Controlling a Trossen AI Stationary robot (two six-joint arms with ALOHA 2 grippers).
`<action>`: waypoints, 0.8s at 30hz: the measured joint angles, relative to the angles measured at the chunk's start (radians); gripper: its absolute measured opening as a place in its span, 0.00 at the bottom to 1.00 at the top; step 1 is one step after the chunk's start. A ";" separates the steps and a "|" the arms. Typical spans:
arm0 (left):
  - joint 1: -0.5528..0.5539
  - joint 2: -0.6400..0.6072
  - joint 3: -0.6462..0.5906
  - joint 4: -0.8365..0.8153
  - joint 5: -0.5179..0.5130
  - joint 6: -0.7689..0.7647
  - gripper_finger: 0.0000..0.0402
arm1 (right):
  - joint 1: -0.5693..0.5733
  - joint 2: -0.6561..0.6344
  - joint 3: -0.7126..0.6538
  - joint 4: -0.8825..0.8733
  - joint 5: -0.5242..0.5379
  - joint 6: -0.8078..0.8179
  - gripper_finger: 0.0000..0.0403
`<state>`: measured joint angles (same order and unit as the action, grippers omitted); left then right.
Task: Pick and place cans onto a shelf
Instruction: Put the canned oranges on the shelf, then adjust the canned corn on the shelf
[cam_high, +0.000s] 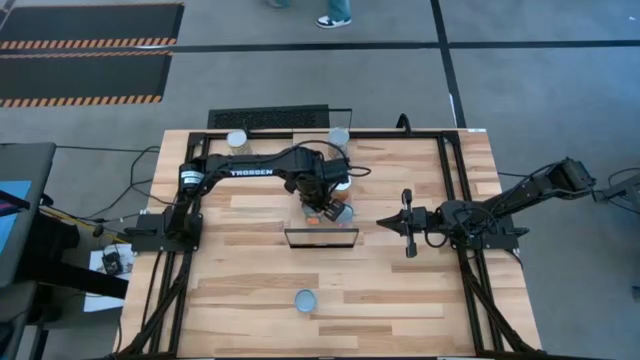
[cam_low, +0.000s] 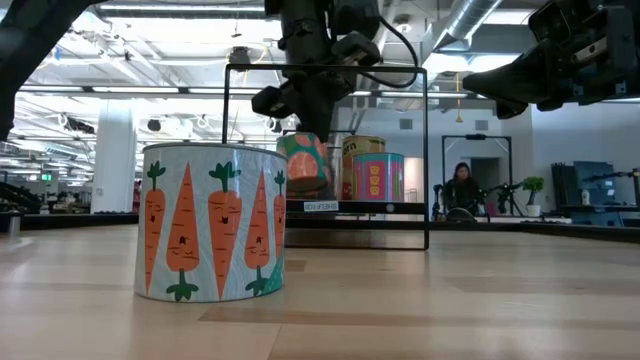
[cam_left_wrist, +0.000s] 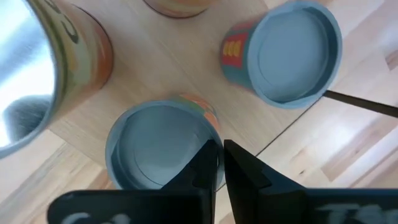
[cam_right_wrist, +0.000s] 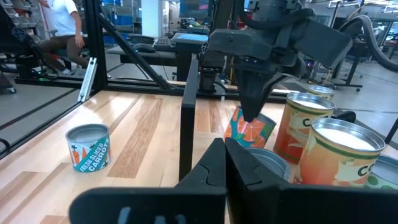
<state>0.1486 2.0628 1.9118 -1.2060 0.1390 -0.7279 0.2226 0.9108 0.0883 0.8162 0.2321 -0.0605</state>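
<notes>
2 grippers near the shelf (cam_high: 320, 232), cans clustered on it.

The left gripper (cam_high: 318, 207) hangs above the shelf, fingers shut over a tilted can (cam_low: 305, 163) (gripping it by its rim); the right gripper (cam_high: 385, 222), also shut, waits just beside the shelf, and a carrot can (cam_high: 305, 300) stands well apart.

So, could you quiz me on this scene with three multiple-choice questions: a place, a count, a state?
1. Where is the carrot-labelled can? A on the shelf; B alone on the table; C in the right arm's jaws.
2. How many cans stand at the table's far edge? A two; B four; C none.
3. The orange-patterned can under the left gripper is: A lying flat; B stacked; C tilted.
Answers: 1 B, it stands apart near the front edge; 2 A, the high view shows a pair; 3 C, it leans in the right wrist view.
</notes>
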 joint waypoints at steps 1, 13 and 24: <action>0.000 0.000 0.000 0.000 -0.005 -0.001 0.03 | 0.000 0.000 0.000 0.000 0.000 0.000 0.02; 0.000 0.000 0.000 -0.011 -0.019 -0.002 0.06 | 0.000 0.000 0.000 0.000 0.000 0.000 0.02; 0.000 0.000 0.022 -0.025 0.011 0.042 0.15 | 0.000 0.000 0.000 0.000 -0.001 0.000 0.02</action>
<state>0.1489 2.0626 1.9334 -1.2308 0.1500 -0.6858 0.2226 0.9108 0.0883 0.8162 0.2316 -0.0607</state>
